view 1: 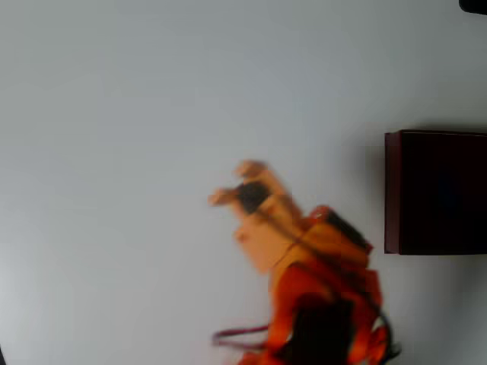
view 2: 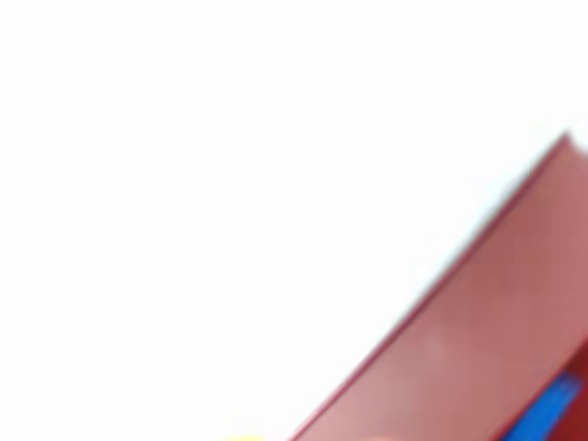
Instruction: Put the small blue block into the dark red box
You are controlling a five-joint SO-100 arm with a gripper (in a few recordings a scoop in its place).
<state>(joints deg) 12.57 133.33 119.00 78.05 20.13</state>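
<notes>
Table (view 1: 114, 114) plain white, bare | dark red box (view 1: 437, 190) at right edge | pincer (view 1: 232, 182) blurred, grip unclear

Blurred orange arm (view 1: 319, 296), jaws almost shut.

I am looking at a plain pale grey-white table (view 1: 137, 114) spreading across the whole overhead view, smooth and unmarked. A small dark object (view 1: 473, 5) is poking in at the upper right corner of that frame, too cropped to identify. In the wrist view the surface is washing out to white.
</notes>
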